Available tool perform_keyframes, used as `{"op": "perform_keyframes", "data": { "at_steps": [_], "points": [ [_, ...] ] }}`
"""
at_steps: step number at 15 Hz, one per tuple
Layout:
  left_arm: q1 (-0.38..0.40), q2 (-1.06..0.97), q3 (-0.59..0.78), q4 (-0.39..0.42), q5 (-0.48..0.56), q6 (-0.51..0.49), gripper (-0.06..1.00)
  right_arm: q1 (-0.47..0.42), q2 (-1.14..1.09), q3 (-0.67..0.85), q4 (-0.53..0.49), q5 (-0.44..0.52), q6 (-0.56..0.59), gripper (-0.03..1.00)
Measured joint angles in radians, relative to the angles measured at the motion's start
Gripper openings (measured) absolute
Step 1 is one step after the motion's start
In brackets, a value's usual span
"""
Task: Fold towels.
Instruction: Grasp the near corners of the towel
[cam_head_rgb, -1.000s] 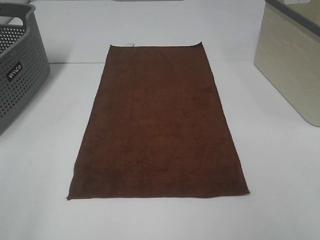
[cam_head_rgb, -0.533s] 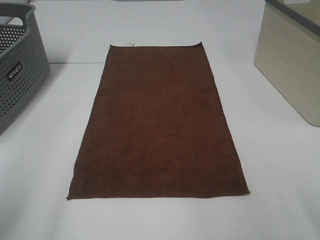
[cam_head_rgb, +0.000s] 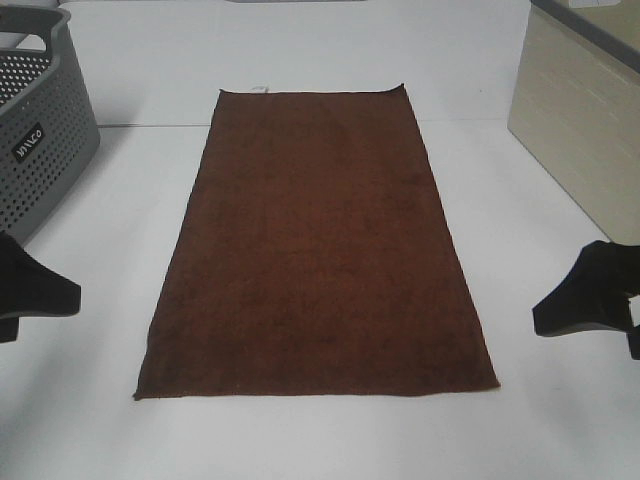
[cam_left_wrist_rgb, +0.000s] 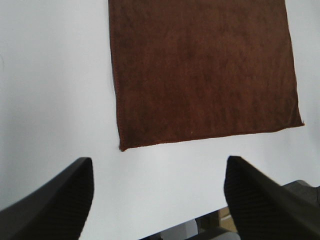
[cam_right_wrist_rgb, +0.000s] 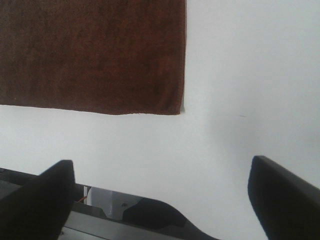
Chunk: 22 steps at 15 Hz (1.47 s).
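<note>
Counter (cam_head_rgb: 320, 440) bears one flat towel (cam_head_rgb: 318, 250), fold not begun.
Left tool (cam_left_wrist_rgb: 157, 182) and right tool (cam_right_wrist_rgb: 162, 177) hang off its near corners, jaws spread, empty. Danger: a pinch could skate over the thin hem, bunching cloth, skewing the fold. Dark reddish-brown terry, straight hems, white tag (cam_head_rgb: 259, 90) at far corner.

My left pincer (cam_left_wrist_rgb: 159, 165), jaws spread wide, hangs over bare white surface (cam_head_rgb: 110, 220) left of the towel (cam_head_rgb: 318, 240). Open path from it to the towel's near left corner. Grey perforated basket (cam_head_rgb: 40, 130) stands far left, just beyond my left pincer, walling that side. My right pincer (cam_right_wrist_rgb: 161, 165), jaws wide too, has open surface across to the near right corner. Beige bin (cam_head_rgb: 575, 130) blocks the far right. Open strips run along both long edges and the near edge of the towel.
</note>
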Motion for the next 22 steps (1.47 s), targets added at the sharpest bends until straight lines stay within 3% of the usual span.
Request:
{"op": "perform_keyframes", "data": {
  "at_steps": [4, 8, 12, 14, 18, 22],
  "points": [
    [0.000, 0.245, -0.001, -0.157, -0.006, 0.200, 0.69, 0.000, 0.201, -0.001, 0.166, -0.059, -0.210, 0.88],
    [0.000, 0.424, -0.002, -0.382, -0.012, 0.461, 0.69, 0.000, 0.374, -0.001, 0.355, -0.106, -0.395, 0.88],
    [0.000, 0.526, -0.002, -0.616, -0.013, 0.730, 0.69, 0.000, 0.492, -0.040, 0.442, -0.132, -0.488, 0.88],
    [0.000, 0.575, -0.015, -0.666, -0.001, 0.801, 0.69, 0.000, 0.540, -0.075, 0.443, -0.146, -0.497, 0.88],
    [-0.059, 0.664, -0.089, -0.679, 0.047, 0.826, 0.69, 0.008, 0.639, -0.130, 0.464, -0.147, -0.531, 0.86],
    [-0.095, 0.699, -0.131, -0.688, 0.063, 0.815, 0.69, 0.114, 0.691, -0.185, 0.491, -0.151, -0.546, 0.82]
  ]
}}
